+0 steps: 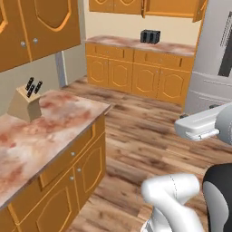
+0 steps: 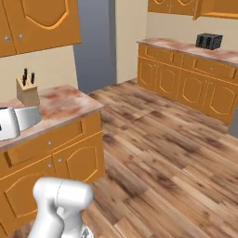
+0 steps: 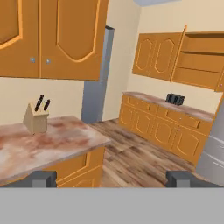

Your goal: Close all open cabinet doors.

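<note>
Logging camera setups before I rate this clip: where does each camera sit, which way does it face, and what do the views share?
Left base view: on the base, behind the arm's left, facing forward and down over the near counter and knife block; white arm links at lower right.
Right base view: behind the arm's right, facing the same counter and wood floor; arm at lower left.
Hand view: on the hand, facing the far wall's open cabinet door and shelves; the end effector has its fingertips apart.
Shared: knife block, toaster, far counter.

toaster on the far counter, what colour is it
Black, or very dark grey; the toaster shows best in the right base view.
</note>
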Tool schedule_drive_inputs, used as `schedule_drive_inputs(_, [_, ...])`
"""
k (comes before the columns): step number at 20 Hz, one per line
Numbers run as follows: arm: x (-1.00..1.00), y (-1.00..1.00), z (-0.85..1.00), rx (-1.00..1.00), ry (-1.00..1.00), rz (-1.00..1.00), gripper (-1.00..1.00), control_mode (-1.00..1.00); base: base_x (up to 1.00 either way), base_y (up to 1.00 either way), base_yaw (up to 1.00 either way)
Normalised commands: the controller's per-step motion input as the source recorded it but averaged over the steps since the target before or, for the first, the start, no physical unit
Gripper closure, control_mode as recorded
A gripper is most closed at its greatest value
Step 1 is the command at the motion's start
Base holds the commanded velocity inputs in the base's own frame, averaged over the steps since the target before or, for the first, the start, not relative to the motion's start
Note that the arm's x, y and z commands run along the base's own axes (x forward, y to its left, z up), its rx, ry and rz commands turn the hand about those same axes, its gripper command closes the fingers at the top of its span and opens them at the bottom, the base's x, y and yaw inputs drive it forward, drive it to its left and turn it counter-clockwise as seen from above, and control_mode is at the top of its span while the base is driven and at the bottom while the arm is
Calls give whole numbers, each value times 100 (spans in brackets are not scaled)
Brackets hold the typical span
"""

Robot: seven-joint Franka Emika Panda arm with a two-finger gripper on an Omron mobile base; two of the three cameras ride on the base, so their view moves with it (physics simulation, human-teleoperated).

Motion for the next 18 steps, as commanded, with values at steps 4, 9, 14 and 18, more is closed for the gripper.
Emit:
schedule_drive_inputs(4, [0,0,0,0,0,0,-100,100,78,-39,-23])
schedule_drive_inputs(9, [0,0,0,0,0,0,-100,100,86,-39,-19])
schedule_drive_inputs(14, [0,0,0,0,0,0,-100,100,95,-32,-15])
schedule_drive_inputs(18, [0,0,0,0,0,0,-100,100,100,-17,-7])
